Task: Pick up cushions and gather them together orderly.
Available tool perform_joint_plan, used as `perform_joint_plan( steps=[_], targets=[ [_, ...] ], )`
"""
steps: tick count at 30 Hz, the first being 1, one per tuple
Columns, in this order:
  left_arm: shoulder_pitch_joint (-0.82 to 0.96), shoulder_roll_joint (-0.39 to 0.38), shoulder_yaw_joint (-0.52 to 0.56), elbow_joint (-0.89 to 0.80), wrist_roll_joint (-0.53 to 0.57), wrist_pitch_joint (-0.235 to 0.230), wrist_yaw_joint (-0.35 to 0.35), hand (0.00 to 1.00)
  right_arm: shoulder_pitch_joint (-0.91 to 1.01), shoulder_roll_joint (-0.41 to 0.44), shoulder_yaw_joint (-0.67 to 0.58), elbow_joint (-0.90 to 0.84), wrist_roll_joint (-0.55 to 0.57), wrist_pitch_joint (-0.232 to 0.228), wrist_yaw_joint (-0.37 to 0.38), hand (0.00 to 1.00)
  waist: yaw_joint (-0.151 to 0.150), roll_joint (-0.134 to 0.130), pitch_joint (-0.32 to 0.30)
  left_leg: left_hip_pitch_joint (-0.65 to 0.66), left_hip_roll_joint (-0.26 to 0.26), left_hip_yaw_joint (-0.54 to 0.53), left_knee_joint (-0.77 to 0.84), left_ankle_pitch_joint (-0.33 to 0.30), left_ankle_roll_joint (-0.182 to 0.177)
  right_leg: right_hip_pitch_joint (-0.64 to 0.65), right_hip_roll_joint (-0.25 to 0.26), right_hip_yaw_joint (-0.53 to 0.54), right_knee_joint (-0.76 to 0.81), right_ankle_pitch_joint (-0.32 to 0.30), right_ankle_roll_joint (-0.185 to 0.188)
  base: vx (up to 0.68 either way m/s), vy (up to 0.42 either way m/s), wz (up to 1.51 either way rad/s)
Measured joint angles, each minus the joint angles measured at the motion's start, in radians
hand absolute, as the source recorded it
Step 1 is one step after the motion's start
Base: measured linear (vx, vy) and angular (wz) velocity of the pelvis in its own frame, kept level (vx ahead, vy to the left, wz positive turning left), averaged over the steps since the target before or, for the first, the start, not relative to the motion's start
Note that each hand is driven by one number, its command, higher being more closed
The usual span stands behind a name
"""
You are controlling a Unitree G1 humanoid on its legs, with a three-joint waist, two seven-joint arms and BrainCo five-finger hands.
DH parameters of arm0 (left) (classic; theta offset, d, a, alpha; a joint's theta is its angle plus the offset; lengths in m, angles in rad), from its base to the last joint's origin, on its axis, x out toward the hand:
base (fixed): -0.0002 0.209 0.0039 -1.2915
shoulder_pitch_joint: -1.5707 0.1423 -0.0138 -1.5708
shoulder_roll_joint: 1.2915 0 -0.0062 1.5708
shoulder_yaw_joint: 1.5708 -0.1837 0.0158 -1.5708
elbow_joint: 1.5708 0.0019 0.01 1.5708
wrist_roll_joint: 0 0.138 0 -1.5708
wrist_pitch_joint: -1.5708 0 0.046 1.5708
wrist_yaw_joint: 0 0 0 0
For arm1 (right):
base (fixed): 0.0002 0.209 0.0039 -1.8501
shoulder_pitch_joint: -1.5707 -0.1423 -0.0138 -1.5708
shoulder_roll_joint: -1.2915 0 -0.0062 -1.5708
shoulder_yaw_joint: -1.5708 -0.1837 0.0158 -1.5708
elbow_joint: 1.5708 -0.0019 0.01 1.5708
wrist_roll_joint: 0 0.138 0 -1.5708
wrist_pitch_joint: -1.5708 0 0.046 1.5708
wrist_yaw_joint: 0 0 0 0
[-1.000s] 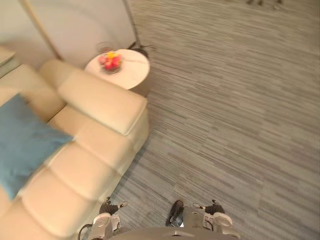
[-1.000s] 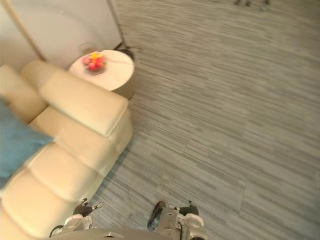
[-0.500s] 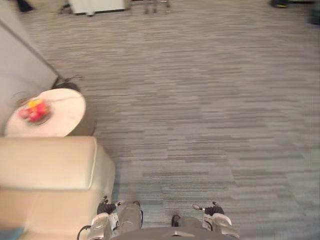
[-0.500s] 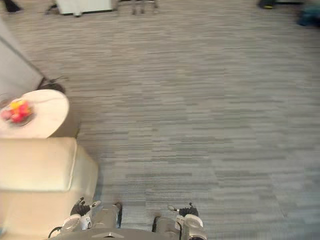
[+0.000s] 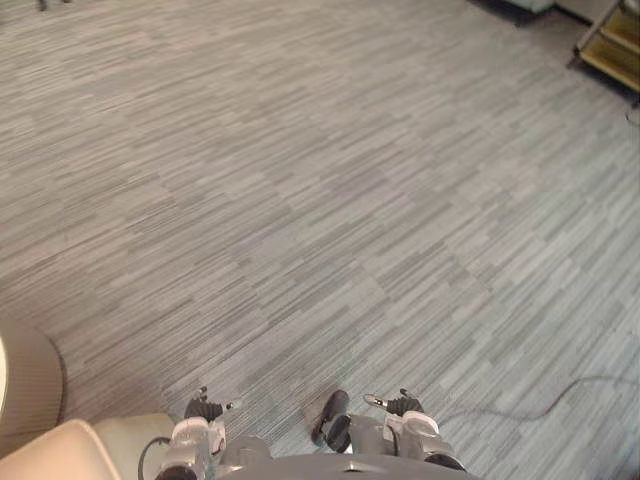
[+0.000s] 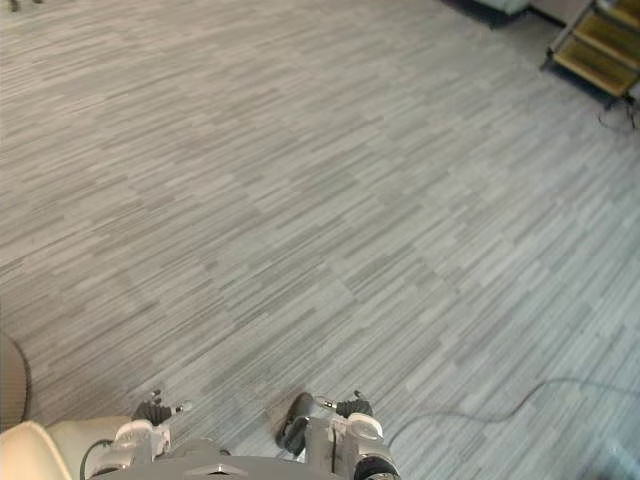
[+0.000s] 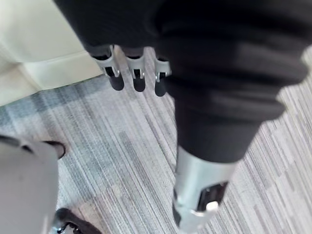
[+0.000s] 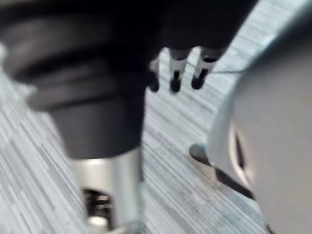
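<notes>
Your left hand (image 7: pixel 134 73) and right hand (image 8: pixel 176 73) hang slack-fingered and empty above the carpet (image 5: pixel 330 200), and the cushions' place is a guess: likely the cream sofa (image 7: pixel 39 34) just beside your left hand.

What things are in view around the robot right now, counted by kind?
Cream upholstered sofa: 1
Round side table: 1
Yellow stepped stand: 1
Robot hands: 2, the left hand and the right hand, both holding nothing
Total: 5
</notes>
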Motion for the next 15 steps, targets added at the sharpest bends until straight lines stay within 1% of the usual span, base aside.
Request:
perform_joint_plan(
  steps=[1,2,3,4,5,6,7,8,9,10,11,12,13,14,15],
  targets=[
    [0.000,-0.009,-0.002,0.000,0.002,0.000,0.000,0.00,0.010,-0.021,0.001,0.005,0.001,0.000,-0.001,0.00,-0.002,0.013,0.004,-0.005,0.002,-0.001,0.072,0.022,-0.002,0.031,0.000,0.016,-0.006,-0.012,0.011,0.21,0.000,-0.25],
    [0.000,-0.013,-0.004,0.001,0.007,0.000,0.000,0.00,0.016,-0.029,0.000,0.005,0.002,-0.001,-0.002,0.00,-0.004,0.020,0.007,-0.019,0.008,-0.005,0.127,0.036,-0.009,0.050,0.001,0.019,-0.014,-0.016,0.014,0.25,0.014,-0.26],
    [0.010,-0.023,-0.009,0.001,0.020,-0.001,-0.002,0.00,0.032,-0.049,0.000,0.014,0.003,-0.002,-0.012,0.00,-0.002,0.018,0.012,-0.099,0.029,-0.031,0.340,0.087,-0.017,0.107,0.004,0.036,-0.055,-0.019,0.017,0.19,0.035,-0.22],
    [0.016,-0.025,-0.009,0.002,0.021,-0.002,-0.002,0.00,0.033,-0.052,-0.002,0.017,0.003,-0.002,-0.013,0.00,0.001,0.020,0.011,-0.126,0.038,-0.037,0.401,0.076,-0.015,0.125,0.007,0.047,-0.066,-0.023,0.013,0.25,0.054,-0.37],
    [0.024,-0.028,-0.007,0.002,0.022,-0.001,-0.003,0.00,0.035,-0.055,-0.004,0.024,0.006,-0.002,-0.014,0.00,0.004,0.034,0.012,-0.160,0.046,-0.044,0.480,0.046,-0.003,0.152,0.013,0.074,-0.077,-0.037,0.008,0.23,0.078,-0.53],
    [0.037,-0.035,0.005,-0.009,0.018,-0.002,-0.006,0.00,0.039,-0.055,-0.004,0.033,0.011,-0.002,-0.016,0.00,0.014,0.025,0.022,-0.210,0.047,-0.059,0.539,0.015,0.010,0.175,0.013,0.105,-0.083,-0.051,0.014,0.23,0.090,-0.57],
    [0.037,-0.034,0.007,-0.014,0.019,-0.002,-0.006,0.00,0.041,-0.054,-0.004,0.034,0.011,-0.001,-0.017,0.00,0.024,0.026,0.021,-0.230,0.047,-0.062,0.541,0.006,0.011,0.184,0.012,0.122,-0.084,-0.054,0.016,0.17,0.099,-0.72],
    [0.039,-0.033,0.009,-0.029,0.022,-0.002,-0.006,0.00,0.041,-0.048,-0.004,0.033,0.011,0.002,-0.018,0.00,0.039,0.029,0.023,-0.268,0.045,-0.065,0.527,-0.008,0.010,0.199,0.009,0.156,-0.086,-0.062,0.021,0.18,0.140,-0.79],
    [0.041,-0.033,0.010,-0.032,0.024,-0.003,-0.005,0.00,0.037,-0.041,-0.005,0.033,0.011,0.003,-0.020,0.00,0.046,0.032,0.024,-0.303,0.043,-0.074,0.479,-0.015,0.008,0.212,0.005,0.182,-0.085,-0.069,0.034,0.22,0.220,-0.96],
    [0.043,-0.031,0.010,-0.034,0.031,-0.003,-0.005,0.00,0.032,-0.032,-0.005,0.033,0.011,0.003,-0.021,0.00,0.049,0.034,0.023,-0.325,0.040,-0.081,0.393,-0.014,0.007,0.215,0.000,0.210,-0.076,-0.078,0.049,0.22,0.249,-1.01],
    [0.049,-0.029,0.012,-0.041,0.041,-0.002,-0.005,0.00,0.028,-0.023,-0.004,0.027,0.012,0.003,-0.023,0.00,0.049,0.037,0.024,-0.337,0.040,-0.088,0.255,-0.005,-0.004,0.213,-0.007,0.246,-0.054,-0.098,0.079,0.18,0.230,-0.80],
    [0.052,-0.030,0.011,-0.040,0.046,-0.002,-0.005,0.00,0.028,-0.022,-0.004,0.024,0.011,0.002,-0.023,0.00,0.049,0.044,0.023,-0.339,0.040,-0.102,0.173,0.012,-0.014,0.214,-0.006,0.259,-0.047,-0.107,0.094,0.20,0.256,-0.74],
    [0.055,-0.032,0.014,-0.039,0.052,-0.002,-0.005,0.00,0.028,-0.023,-0.004,0.020,0.012,0.002,-0.025,0.00,0.052,0.052,0.020,-0.327,0.039,-0.107,0.109,0.102,-0.008,0.214,-0.008,0.285,-0.031,-0.125,0.121,0.30,0.302,-0.59],
    [0.056,-0.019,0.010,-0.038,0.066,-0.001,-0.006,0.00,0.033,-0.007,0.003,0.017,0.012,0.004,-0.035,0.00,0.051,0.030,0.012,-0.292,0.002,-0.062,0.057,0.089,0.003,0.217,-0.035,0.322,-0.028,-0.129,0.130,0.43,0.290,-0.48],
    [0.055,-0.011,0.008,-0.038,0.079,-0.003,-0.005,0.00,0.037,0.008,0.004,0.008,0.012,0.005,-0.037,0.00,0.047,0.001,0.005,-0.266,-0.019,-0.035,0.017,0.094,0.007,0.215,-0.047,0.340,-0.035,-0.127,0.130,0.33,0.157,-0.29]
  ],
)
